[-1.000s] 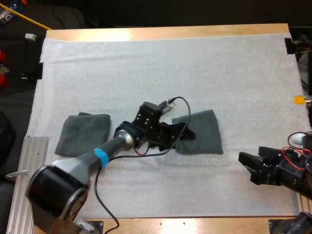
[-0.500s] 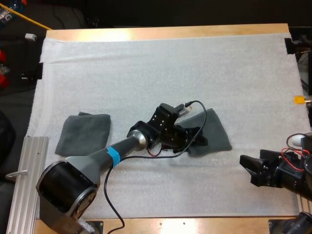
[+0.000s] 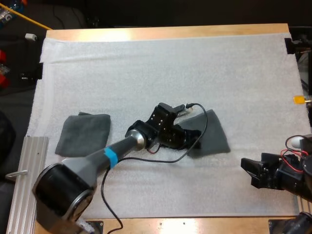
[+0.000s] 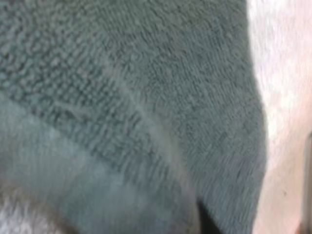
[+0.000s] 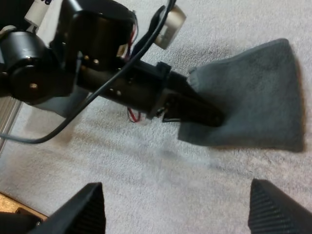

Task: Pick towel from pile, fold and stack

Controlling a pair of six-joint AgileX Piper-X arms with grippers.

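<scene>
1. The dark grey-green towel lies on the white mat, between 3 and 4 o'clock from the mat's middle in the high view. It is laid out mostly flat in a rough trapezoid that narrows toward its 9 o'clock side.
2. This open stretch of mat is judged to be only the starting place, from which the cloth is to be dragged to the other towel at 9 o'clock.
3. The left claw is set low at the towel's 9 o'clock edge, so the towel lies at the claw's 3 o'clock and is touched by it. In the left wrist view, terry cloth is seen very close, with a hem line running across it. This claw is closed, but whether the edge is clamped cannot be told.
4. Its low, slanted approach is judged to suit sliding or tugging the cloth by one edge.
5. A second, folded towel is placed at 9 o'clock on the mat, well apart from the first. It is judged to be the base of the stack.
6. The right claw is held between 4 and 5 o'clock of the loose towel, near it but apart. Its fingers are spread wide with nothing between them. It is aimed at the towel and is judged to be ready for the free side.
7. The mat is carried by the wooden surface.
</scene>
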